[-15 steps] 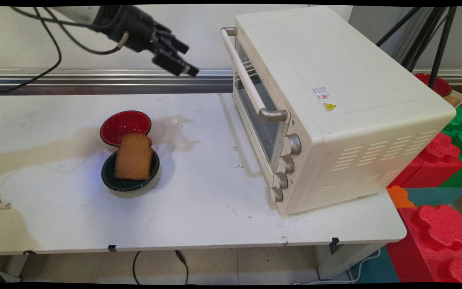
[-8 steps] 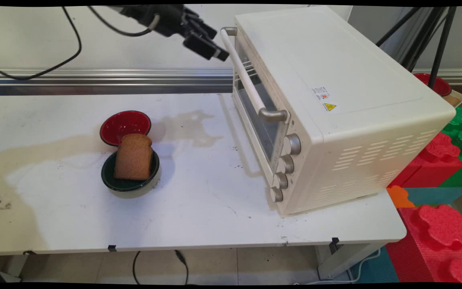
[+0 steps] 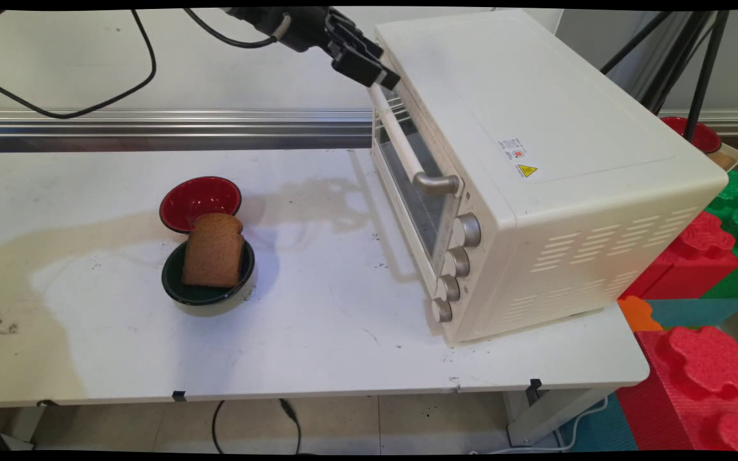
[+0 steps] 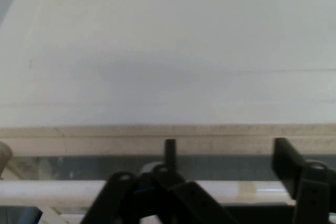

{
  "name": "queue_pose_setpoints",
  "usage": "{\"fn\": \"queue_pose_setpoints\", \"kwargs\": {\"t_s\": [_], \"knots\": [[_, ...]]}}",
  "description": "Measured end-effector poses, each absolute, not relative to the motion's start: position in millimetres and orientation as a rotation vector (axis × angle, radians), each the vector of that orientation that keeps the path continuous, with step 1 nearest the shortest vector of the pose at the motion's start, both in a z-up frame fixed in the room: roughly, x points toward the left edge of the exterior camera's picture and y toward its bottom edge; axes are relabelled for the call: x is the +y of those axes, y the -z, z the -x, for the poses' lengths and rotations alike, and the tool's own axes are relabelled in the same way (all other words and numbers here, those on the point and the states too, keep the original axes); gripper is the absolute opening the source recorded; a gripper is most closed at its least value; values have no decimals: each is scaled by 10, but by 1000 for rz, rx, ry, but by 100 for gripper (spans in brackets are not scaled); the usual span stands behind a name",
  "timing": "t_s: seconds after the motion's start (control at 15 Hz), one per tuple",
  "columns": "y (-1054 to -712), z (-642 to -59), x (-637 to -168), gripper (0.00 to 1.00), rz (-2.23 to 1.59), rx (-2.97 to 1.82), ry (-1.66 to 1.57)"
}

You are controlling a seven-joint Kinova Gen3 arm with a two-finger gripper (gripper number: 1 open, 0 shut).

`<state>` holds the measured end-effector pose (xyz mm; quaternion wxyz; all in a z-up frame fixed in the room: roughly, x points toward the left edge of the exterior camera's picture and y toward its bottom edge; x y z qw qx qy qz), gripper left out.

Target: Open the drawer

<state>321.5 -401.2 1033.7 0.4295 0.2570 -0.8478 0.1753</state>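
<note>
**A:** Start with the main view. Where do you see your gripper (image 3: 378,70)?

**B:** High at the far upper corner of the toaster oven (image 3: 535,160), right at the far end of the door handle (image 3: 401,137). You can see the door shut, flush with the oven's front.

**A:** And the rest of the table (image 3: 318,333)?

**B:** Well apart from the hand, a slice of bread (image 3: 213,250) leans in a dark green bowl (image 3: 207,291), with a red bowl (image 3: 199,202) touching it just behind. Nothing there is held.

**A:** Now the hand view. What does it give you?

**B:** You look along the fingers (image 4: 170,153) at the oven's pale top. The white handle bar (image 4: 52,192) crosses the bottom of the picture, and the two fingers stand spread apart, one on either side of a stretch of it, with nothing pinched between them.

**A:** So how far along would you judge things?

**B:** By my reading the hand is placed at the handle but has not closed on it; the door is unopened and the bread lies untouched in its bowl.
</note>
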Motion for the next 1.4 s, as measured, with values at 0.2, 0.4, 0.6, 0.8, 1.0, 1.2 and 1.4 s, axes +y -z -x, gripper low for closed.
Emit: {"fn": "queue_pose_setpoints", "kwargs": {"t_s": [0.2,0.4,0.6,0.8,1.0,1.2,1.4], "knots": [[-10326,-3158,-4022,0,-632,-2122,-431],[-10302,-3096,-4039,0,-629,-2130,-422],[-10255,-3030,-4065,0,-633,-2139,-407],[-10184,-2959,-4097,0,-639,-2152,-390],[-10104,-2907,-4126,0,-649,-2164,-374],[-10020,-2879,-4140,0,-661,-2177,-361],[-9951,-2875,-4134,0,-669,-2186,-352]]}}
